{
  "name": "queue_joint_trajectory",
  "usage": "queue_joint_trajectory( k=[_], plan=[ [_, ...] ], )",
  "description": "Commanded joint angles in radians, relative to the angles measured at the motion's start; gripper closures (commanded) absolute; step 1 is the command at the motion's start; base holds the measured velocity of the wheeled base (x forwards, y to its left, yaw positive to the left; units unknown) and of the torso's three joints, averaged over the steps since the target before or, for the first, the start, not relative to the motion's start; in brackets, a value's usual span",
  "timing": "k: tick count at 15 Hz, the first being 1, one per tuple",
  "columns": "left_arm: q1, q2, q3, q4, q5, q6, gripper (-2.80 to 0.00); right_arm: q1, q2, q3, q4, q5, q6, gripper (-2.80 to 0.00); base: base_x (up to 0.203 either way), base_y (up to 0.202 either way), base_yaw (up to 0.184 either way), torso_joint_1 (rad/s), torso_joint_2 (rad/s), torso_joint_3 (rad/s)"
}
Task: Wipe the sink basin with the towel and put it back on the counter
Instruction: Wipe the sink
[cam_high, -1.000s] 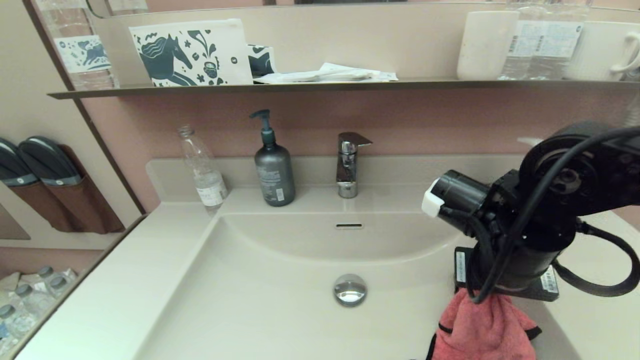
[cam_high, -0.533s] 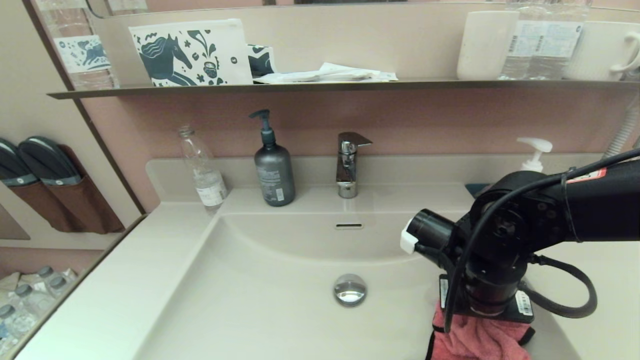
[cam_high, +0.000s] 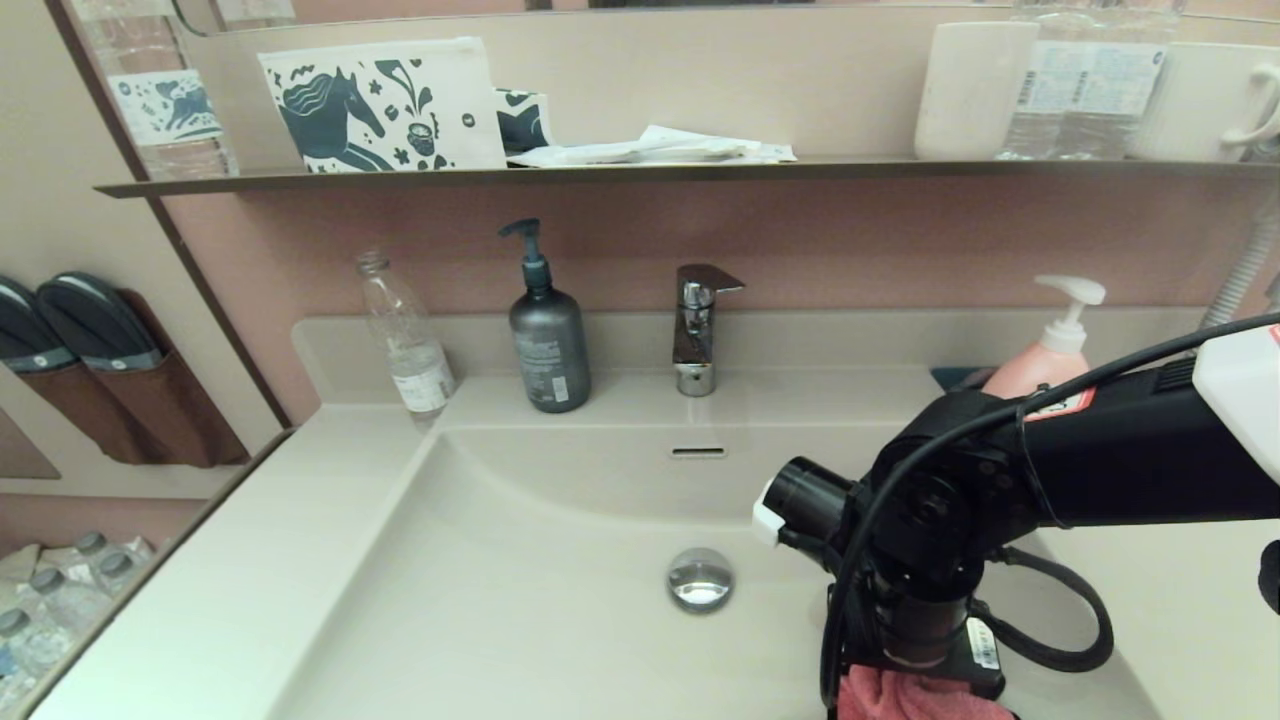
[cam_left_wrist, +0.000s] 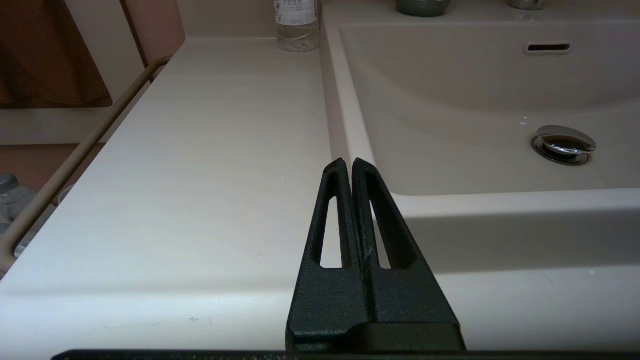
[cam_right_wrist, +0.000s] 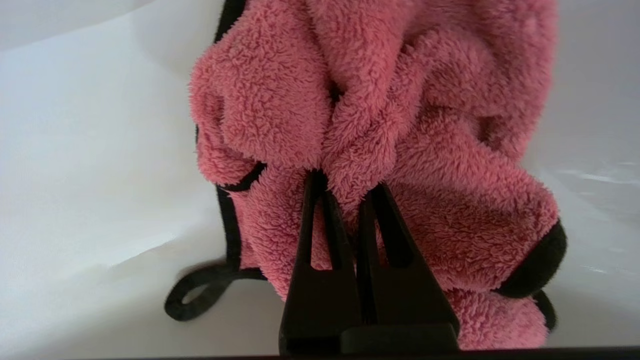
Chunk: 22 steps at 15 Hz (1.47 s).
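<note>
The cream-white sink basin (cam_high: 520, 560) fills the middle of the head view, with its chrome drain plug (cam_high: 700, 578) and slot overflow (cam_high: 698, 452). My right arm reaches down into the basin's near right part. Only a bit of the coral-pink towel (cam_high: 900, 697) shows under the wrist there. In the right wrist view my right gripper (cam_right_wrist: 345, 185) is shut on a fold of the towel (cam_right_wrist: 410, 150), which rests bunched on the basin floor with its black loop trailing. My left gripper (cam_left_wrist: 348, 162) is shut on nothing, parked above the left counter (cam_left_wrist: 200, 150) by the basin's corner.
A grey pump bottle (cam_high: 548, 345), a clear plastic bottle (cam_high: 405, 340) and the chrome faucet (cam_high: 697, 325) stand along the back rim. A pink pump soap bottle (cam_high: 1045, 360) stands behind my right arm. A dark wall shelf (cam_high: 640, 172) with cups and a pouch hangs above.
My right arm has swung down and leftward into the basin, carrying the towel lower and toward the middle. The pink soap bottle behind it has come into view. The left arm has not moved.
</note>
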Motion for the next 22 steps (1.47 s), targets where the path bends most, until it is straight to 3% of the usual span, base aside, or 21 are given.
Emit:
queue_joint_trajectory(
  k=[1,9,11,14,22],
  plan=[
    [0.001,0.002,0.0,0.0,0.0,0.0,0.0,0.002,0.01,0.0,-0.037,0.046,0.006,0.0,0.0,0.0,0.0,0.0,0.0,0.0],
    [0.0,0.002,0.0,0.0,0.0,0.0,0.0,0.111,0.095,-0.09,-0.052,0.08,0.004,0.0,0.0,0.0,0.0,0.0,0.0,0.0],
    [0.001,0.002,0.0,0.0,0.0,0.0,0.0,0.128,0.108,-0.102,-0.12,0.084,-0.001,0.0,0.0,0.0,0.0,0.0,0.0,0.0],
    [0.001,0.002,0.0,0.0,0.0,0.0,0.0,0.146,0.111,-0.114,-0.215,0.148,-0.019,0.0,0.0,0.0,0.0,0.0,0.0,0.0],
    [0.001,0.002,0.0,0.0,0.0,0.0,0.0,0.168,0.231,-0.307,-0.218,0.24,-0.052,0.0,0.0,0.0,0.0,0.0,0.0,0.0]
  ],
)
